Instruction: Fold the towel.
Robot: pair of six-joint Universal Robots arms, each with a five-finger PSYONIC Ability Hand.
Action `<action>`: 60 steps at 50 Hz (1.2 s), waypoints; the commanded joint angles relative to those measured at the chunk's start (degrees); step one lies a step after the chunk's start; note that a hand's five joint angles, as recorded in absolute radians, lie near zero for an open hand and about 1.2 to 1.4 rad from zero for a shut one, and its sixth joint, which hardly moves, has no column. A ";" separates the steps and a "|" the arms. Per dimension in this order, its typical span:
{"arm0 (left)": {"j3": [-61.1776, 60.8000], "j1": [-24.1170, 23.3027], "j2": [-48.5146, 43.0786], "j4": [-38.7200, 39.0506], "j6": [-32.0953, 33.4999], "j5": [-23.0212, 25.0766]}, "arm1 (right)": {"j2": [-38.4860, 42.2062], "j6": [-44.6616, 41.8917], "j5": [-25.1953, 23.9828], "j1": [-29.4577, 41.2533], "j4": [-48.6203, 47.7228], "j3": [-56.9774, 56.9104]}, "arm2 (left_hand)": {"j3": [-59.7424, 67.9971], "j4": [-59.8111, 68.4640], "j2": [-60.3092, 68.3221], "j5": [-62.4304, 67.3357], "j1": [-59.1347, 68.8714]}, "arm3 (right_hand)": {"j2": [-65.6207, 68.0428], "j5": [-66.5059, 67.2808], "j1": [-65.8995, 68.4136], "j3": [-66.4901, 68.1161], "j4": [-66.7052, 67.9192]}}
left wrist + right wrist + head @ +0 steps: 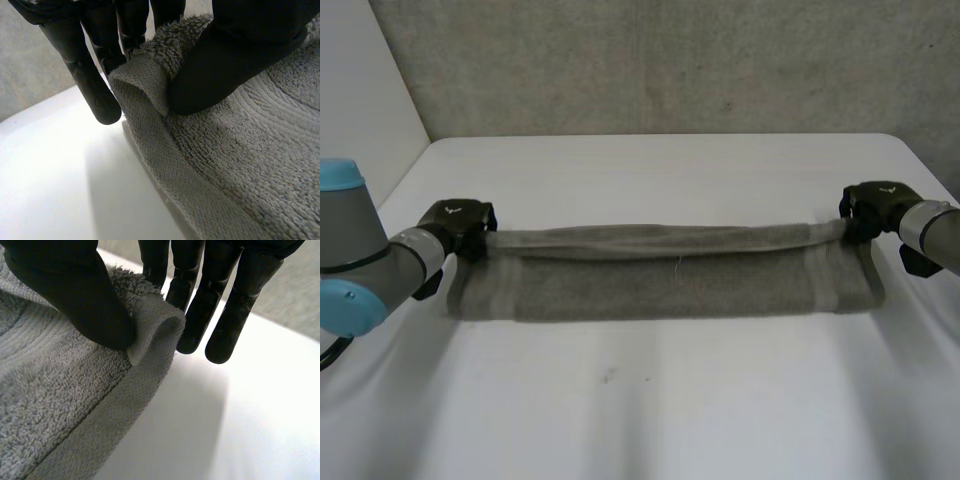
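Towel (660, 280) stretched between left hand (460, 225) and right hand (872, 208), both pinching corners.

Towel (660, 285): mid-grey throughout. The wrist views show a looped pile with faint ribbed rows and a smoother, flat-woven border band of slightly paler grey along the edge. In the head view a paler stripe crosses the towel near the end at the right arm (935, 232).

Left hand (455, 222) and right hand (875, 205): black, each with a small pale mark on its back.

Left arm (365, 250): grey with light-blue caps; right arm: grey.

Counter (650, 420): plain white, with a few tiny dark specks.

Back wall (670, 60): mottled grey-beige.
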 commanded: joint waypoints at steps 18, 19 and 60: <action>3.70 -2.06 -3.90 5.78 -2.01 -1.35 | 1.90 0.86 5.19 2.76 -3.03 -4.62 | -59.67 -60.01 -59.75 -59.33 -57.26 | -56.90 -54.17 -46.36 -57.82 -58.42; 3.70 -2.24 -3.55 5.78 -1.92 -1.35 | 0.50 0.94 5.80 2.76 -3.12 -4.62 | -59.67 -60.01 -59.75 -59.33 -57.26 | -56.90 -54.17 -46.36 -57.82 -58.42; -24.07 -0.04 25.36 7.63 -2.80 -0.91 | -26.41 -15.30 -8.96 -4.09 -23.14 46.87 | -57.77 -58.12 -57.85 -57.44 -55.36 | -37.32 -34.59 -26.78 -38.24 -38.84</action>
